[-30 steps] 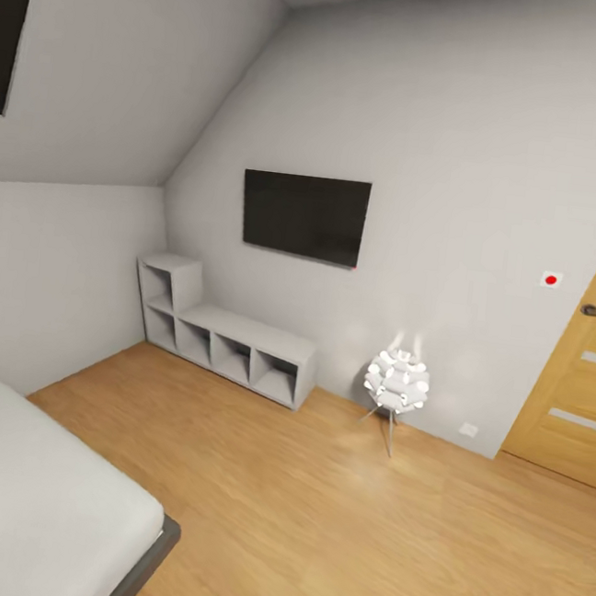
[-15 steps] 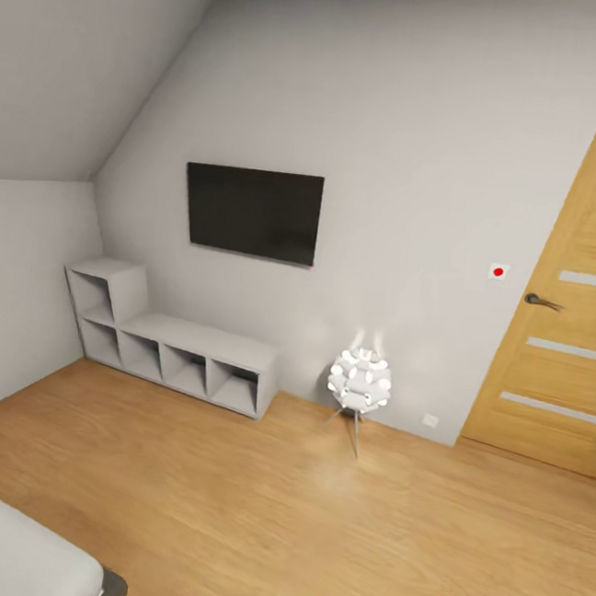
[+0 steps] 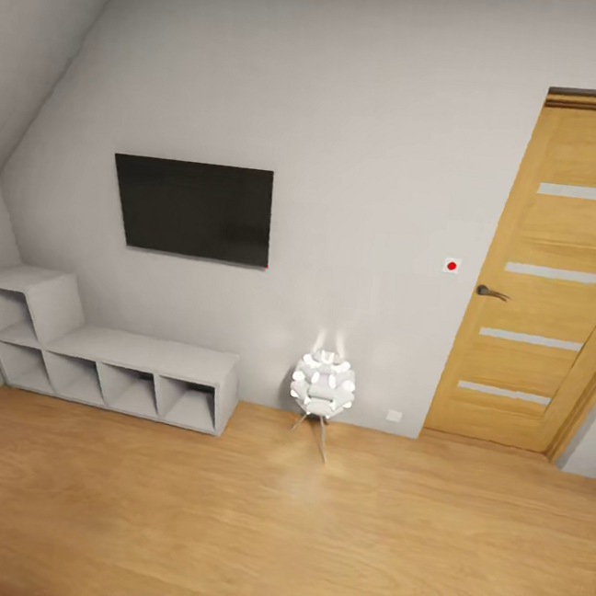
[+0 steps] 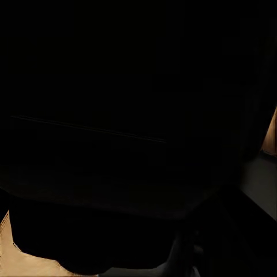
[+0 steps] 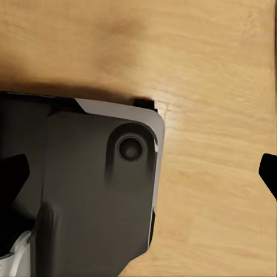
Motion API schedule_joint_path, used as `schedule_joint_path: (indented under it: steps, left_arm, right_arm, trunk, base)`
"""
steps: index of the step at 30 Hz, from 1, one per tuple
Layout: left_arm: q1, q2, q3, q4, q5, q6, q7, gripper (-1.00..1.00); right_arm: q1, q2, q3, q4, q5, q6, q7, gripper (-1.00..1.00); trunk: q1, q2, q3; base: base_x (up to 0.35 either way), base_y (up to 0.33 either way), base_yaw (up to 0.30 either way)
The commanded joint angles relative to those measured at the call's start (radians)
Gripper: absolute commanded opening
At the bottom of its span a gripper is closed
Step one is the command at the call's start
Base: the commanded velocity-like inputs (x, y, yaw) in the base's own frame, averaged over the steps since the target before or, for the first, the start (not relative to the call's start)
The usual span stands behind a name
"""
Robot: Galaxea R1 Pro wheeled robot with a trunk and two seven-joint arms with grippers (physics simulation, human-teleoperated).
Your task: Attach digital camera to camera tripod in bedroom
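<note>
I am in the bedroom, facing a pale grey wall (image 3: 375,112) above a light wood floor (image 3: 271,536). The digital camera and the camera tripod are out of view. In the right wrist view my right gripper (image 5: 141,176) is open, its black fingertips (image 5: 12,173) at the two sides, with nothing between them. Under it lie a dark grey part of my own body (image 5: 92,190) and the wood floor (image 5: 219,69). A black mass close to the lens darkens the left wrist view, and I cannot make out the left fingers there.
A black wall TV (image 3: 193,209) hangs above a low grey cube shelf (image 3: 97,358). A white ball lamp on thin legs (image 3: 323,386) stands by the wall. A wooden door (image 3: 550,280) is at the right, shut, with a red-dot switch (image 3: 451,265) beside it.
The head view has swung to the right: the bed has left the picture, the door has come mostly in. The things in the room have not moved.
</note>
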Motion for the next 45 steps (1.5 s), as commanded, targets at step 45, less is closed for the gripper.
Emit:
schedule_joint_path:
  steps: [45]
  left_arm:
    - [0.0, 0.001, 0.013, 0.0, -0.013, -0.02, 0.003, -1.0]
  right_arm:
    - [-0.001, 0.008, -0.01, 0.002, 0.013, -0.009, 0.002, 1.0]
  trunk:
    - [0.001, -0.001, -0.001]
  base:
    - [0.332, 0.0, -0.296]
